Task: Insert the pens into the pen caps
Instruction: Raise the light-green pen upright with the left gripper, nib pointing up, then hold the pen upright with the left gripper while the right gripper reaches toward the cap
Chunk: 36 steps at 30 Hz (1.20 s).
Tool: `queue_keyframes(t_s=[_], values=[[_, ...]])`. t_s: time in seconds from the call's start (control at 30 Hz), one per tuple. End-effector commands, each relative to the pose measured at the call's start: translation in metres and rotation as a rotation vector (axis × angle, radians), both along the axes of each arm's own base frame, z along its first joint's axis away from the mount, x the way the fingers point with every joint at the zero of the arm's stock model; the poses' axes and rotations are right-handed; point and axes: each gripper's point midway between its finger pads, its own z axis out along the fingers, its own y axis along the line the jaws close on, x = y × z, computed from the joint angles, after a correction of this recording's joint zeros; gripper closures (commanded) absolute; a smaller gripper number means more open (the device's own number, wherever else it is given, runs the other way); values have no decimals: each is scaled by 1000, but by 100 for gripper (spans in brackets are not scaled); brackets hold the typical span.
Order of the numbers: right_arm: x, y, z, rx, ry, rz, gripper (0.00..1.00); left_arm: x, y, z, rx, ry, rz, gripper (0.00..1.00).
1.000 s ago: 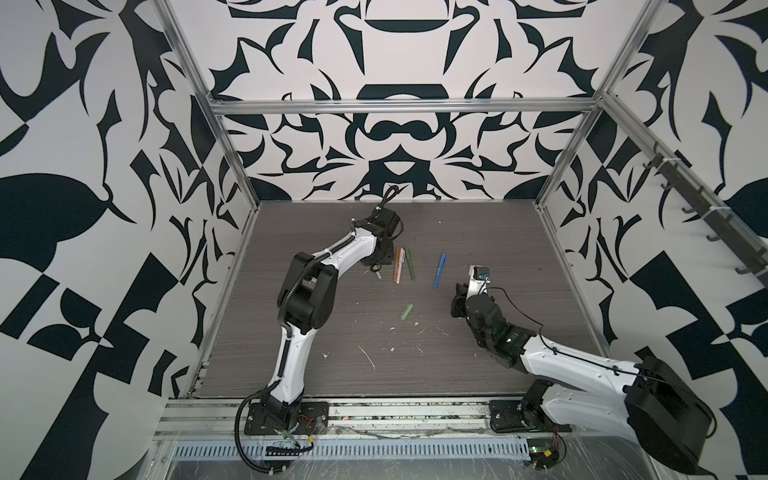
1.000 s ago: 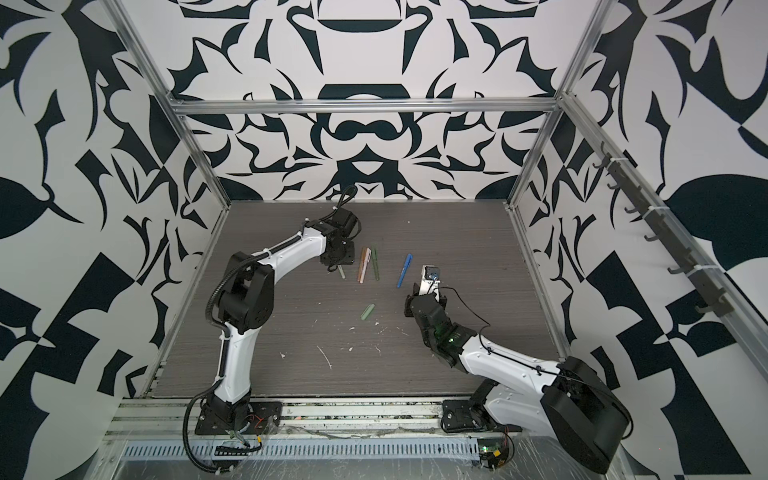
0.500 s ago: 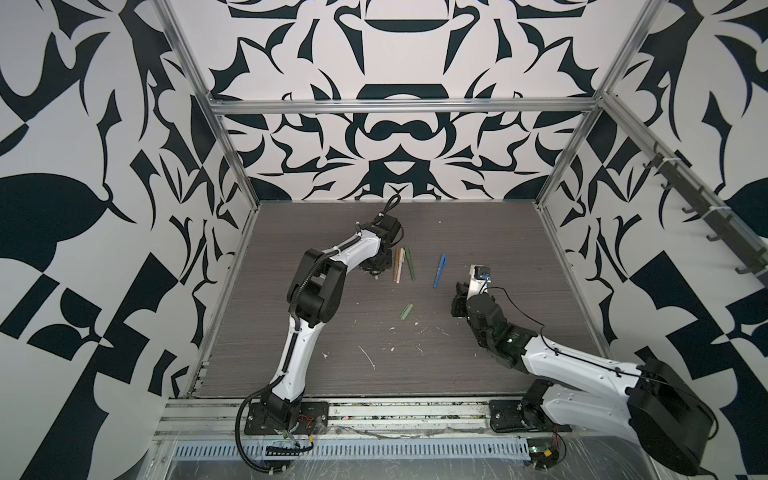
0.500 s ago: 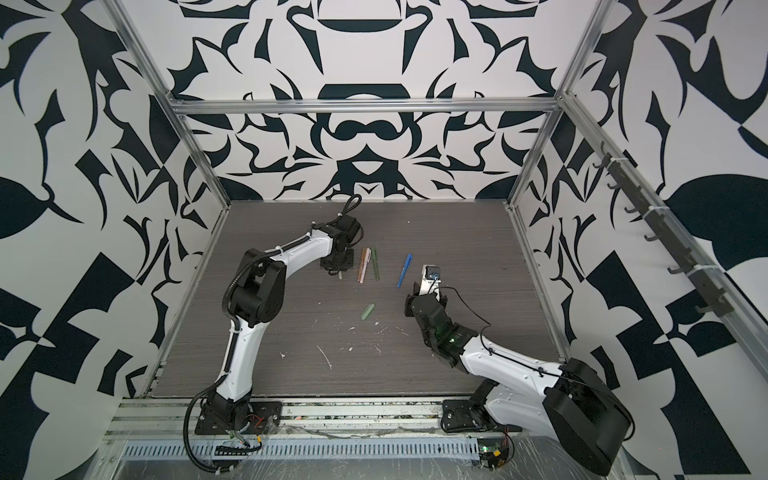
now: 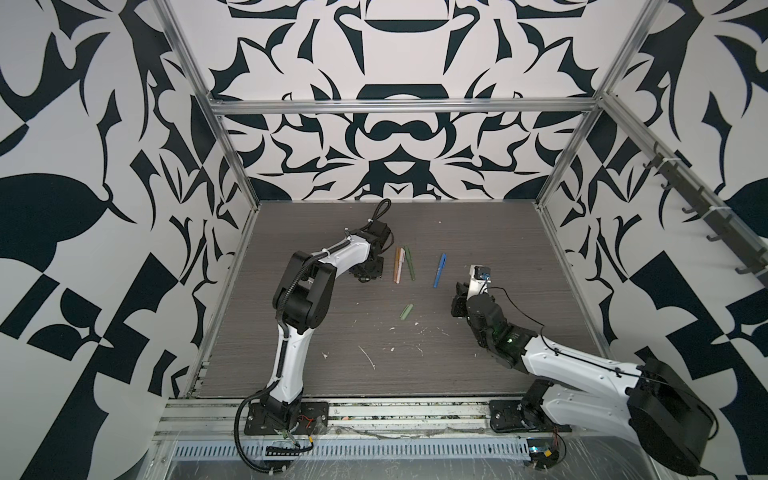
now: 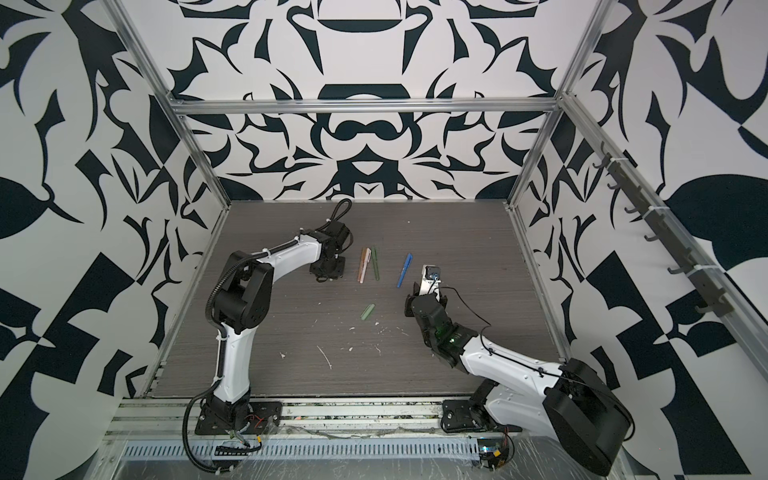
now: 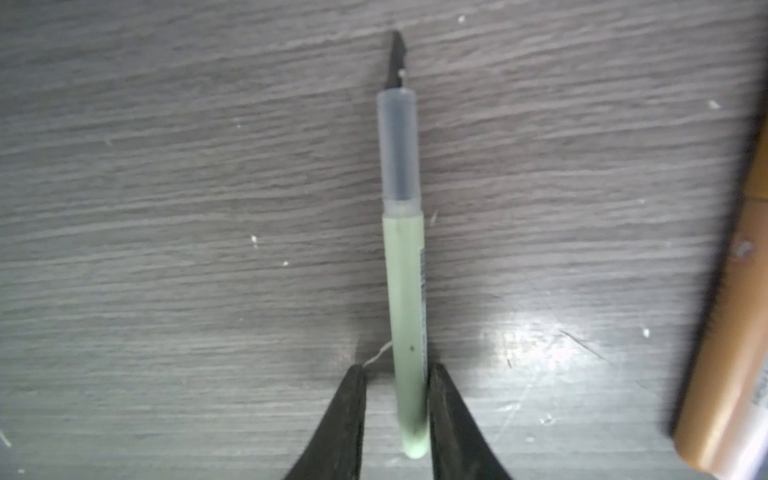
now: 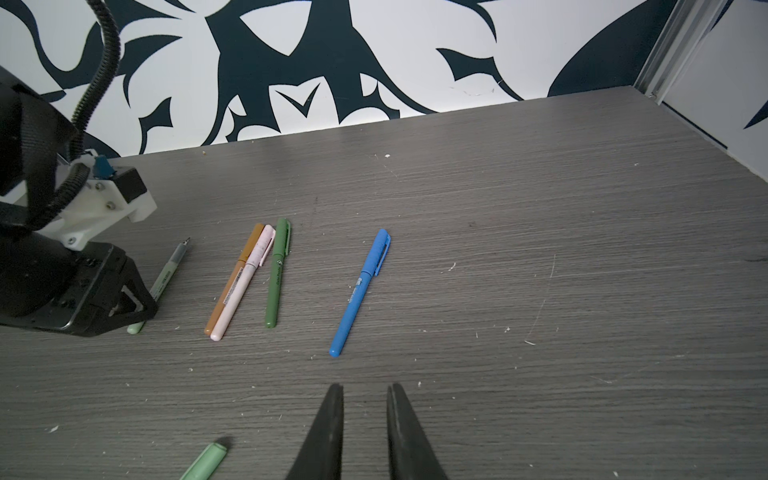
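— Doing what now?
— Grabbing the pale green pen [image 7: 405,291], at nine o'clock from the capped pens [image 5: 398,269], with the left claw [image 7: 399,368] spread a little around its back end, not pinching yet.
— Next?
— Probably squeeze, lift, fetch the pale green cap [image 5: 406,311] at six o'clock with the right claw [image 8: 365,388], barely spread, empty.

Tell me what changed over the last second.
The left claw shifted slightly toward the near edge and now straddles the pale green pen, one finger touching it; a firm grip is not clear. The right claw, pale green cap, orange pen, pink pen, dark green pen and blue pen stayed put.
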Motion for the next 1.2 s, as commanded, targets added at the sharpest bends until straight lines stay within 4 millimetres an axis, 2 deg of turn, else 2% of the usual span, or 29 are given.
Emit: queue_keyframes(t_s=[0.0,0.2,0.3,0.4,0.57,0.67,0.8,0.93,1.03,1.17], values=[[3,2,17,28,-42,-1,78,-16,10,-14,16,98,-6,78],[3,2,18,30,-43,-1,78,-17,19,-25,5,137,3,88],[3,2,18,29,-41,4,78,-17,21,-18,-3,121,-4,90],[3,8,18,33,-28,28,78,-16,9,2,-87,64,-37,93],[1,34,22,135,56,169,77,-27,-28,64,-316,-198,-155,96],[-6,60,46,271,110,322,76,-51,-49,101,-444,-359,-241,96],[-28,93,87,400,132,539,72,-106,-81,138,-686,-452,-405,98],[-43,109,114,459,137,663,68,-159,-102,173,-918,-510,-544,98],[-46,118,124,471,158,710,66,-186,-107,183,-1025,-485,-594,100],[-50,129,131,491,190,770,65,-201,-104,186,-1056,-478,-613,100]])
